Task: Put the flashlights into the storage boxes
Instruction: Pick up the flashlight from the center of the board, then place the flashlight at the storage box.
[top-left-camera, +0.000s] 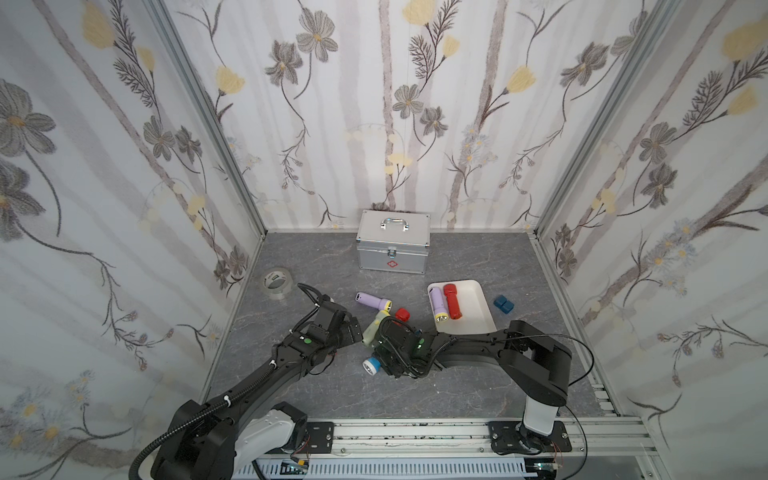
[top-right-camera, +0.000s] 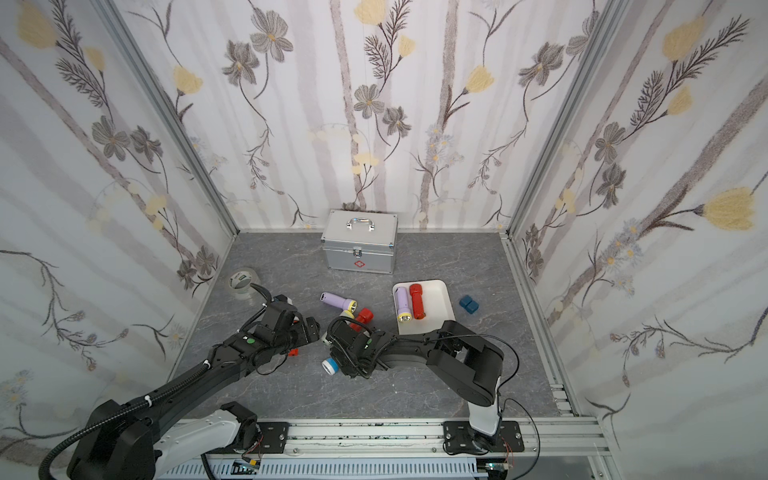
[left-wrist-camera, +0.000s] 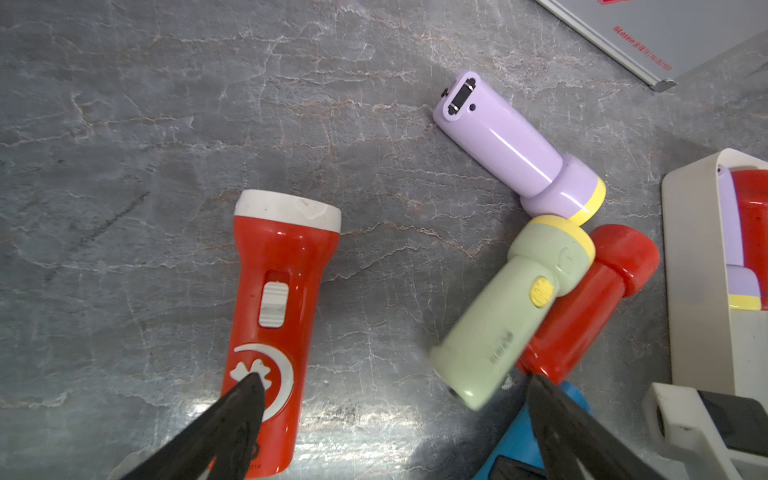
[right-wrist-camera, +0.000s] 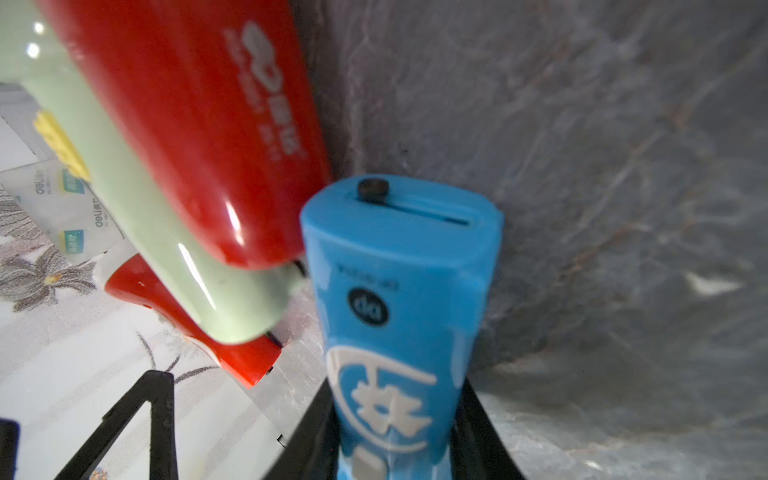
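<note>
Right gripper (right-wrist-camera: 397, 403) has both black fingers pinched tight on the blue flashlight (right-wrist-camera: 399, 257). It's grabbing the slim handle w/ the tail end poking out front, prob bc the flatter sides there give more bite than the fat head would. Can't tell if it's off the table (top-left-camera: 415, 395) yet. Left gripper (left-wrist-camera: 395, 386) is spread wide w/ nothing in it, low over the pile, one fingertip above the white-collared red flashlight (left-wrist-camera: 274, 316), so imo that's the one it's lining up for. The pale green flashlight (left-wrist-camera: 511, 307) is pressed against the plain red flashlight (left-wrist-camera: 590, 299), and its yellow collar touches the head of the lilac flashlight (left-wrist-camera: 519, 145), so that clump prob shifts if sth bumps it. All of them are glossy smooth plastic w/ round bodies flaring to wider heads, i.e. slippery and they roll. The white tray (top-left-camera: 473, 299) sits just to the robot's right of the pile: shallow, low rim, rounded corners. It already holds the tray's lilac flashlight (top-left-camera: 437, 303) and the tray's red flashlight (top-left-camera: 452, 301) side by side along one edge, which leaves room. Table's a matte grey marble look. The silver case (top-left-camera: 392, 245), tape roll (top-left-camera: 275, 282) and dark-blue block (top-left-camera: 503, 304) sit apart from the pile.
</note>
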